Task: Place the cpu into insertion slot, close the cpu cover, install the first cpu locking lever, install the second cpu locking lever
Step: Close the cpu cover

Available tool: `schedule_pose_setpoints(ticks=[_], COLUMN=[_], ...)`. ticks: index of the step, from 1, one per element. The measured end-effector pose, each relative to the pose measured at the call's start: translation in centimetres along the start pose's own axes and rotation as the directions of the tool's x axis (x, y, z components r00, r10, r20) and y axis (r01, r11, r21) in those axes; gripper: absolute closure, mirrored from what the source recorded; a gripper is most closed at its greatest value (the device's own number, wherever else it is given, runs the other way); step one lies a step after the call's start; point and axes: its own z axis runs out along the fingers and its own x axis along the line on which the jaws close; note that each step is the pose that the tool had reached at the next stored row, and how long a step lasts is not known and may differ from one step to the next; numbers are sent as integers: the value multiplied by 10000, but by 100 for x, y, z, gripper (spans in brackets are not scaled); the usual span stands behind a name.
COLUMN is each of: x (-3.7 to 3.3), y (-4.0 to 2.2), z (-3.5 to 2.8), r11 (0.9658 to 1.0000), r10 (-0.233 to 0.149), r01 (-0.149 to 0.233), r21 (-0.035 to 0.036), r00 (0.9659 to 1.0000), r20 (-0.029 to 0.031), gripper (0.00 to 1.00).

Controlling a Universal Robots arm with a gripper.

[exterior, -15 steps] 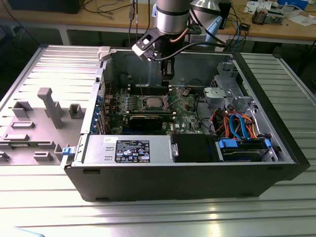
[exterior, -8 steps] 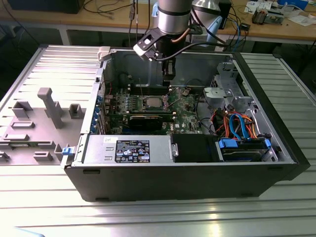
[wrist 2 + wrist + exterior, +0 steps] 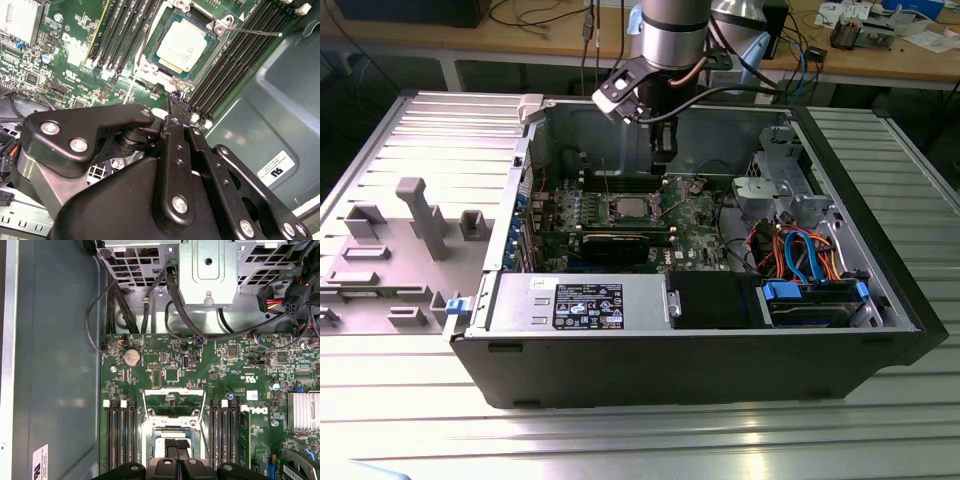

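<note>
Right, chip (image 3: 181, 46) sits in its socket (image 3: 161, 37), cover (image 3: 146, 67) stands open, one lever (image 3: 255, 32) juts loose, so latching is left; end effector (image 3: 662, 168), pinched together and empty, hovers at chip's one o'clock in the exterior view.

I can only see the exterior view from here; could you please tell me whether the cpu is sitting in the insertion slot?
Observer: Yes. In the second wrist view the cpu lies flat inside the insertion slot, silver top up.
Operator: Thank you. Is the cpu cover down over it?
Observer: No. In the first wrist view the cpu cover stands tilted back off the slot, with the green board showing through its cut-out.
Operator: And the locking levers?
Observer: In the second wrist view one thin locking lever juts free from the slot's corner, across the memory slots.
</note>
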Motion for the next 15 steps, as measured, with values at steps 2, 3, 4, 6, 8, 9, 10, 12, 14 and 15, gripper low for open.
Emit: schedule_pose_setpoints(ticks=[2, 3, 4, 6, 8, 9, 10, 12, 14, 15], x=[0, 0, 0, 0, 0, 0, 0, 0, 0, 0], y=[9, 15, 18, 27, 36, 39, 43, 51, 59, 65], z=[0, 0, 0, 0, 1, 1, 1, 1, 1, 1], r11=[10000, 10000, 10000, 10000, 10000, 10000, 10000, 10000, 10000, 10000], r10=[-1, 0, 0, 0, 1, 0, 0, 1, 1, 1], r01=[1, 0, 0, 0, -1, 0, 0, -1, -1, -1], r21=[0, 0, 0, 0, 0, 0, 0, 1, 0, 0], r00=[10000, 10000, 10000, 10000, 10000, 10000, 10000, 10000, 10000, 10000], r20=[0, 0, 0, 0, 0, 0, 0, 1, 1, 0], gripper=[89, 89, 89, 89, 89, 89, 89, 89, 89, 89])
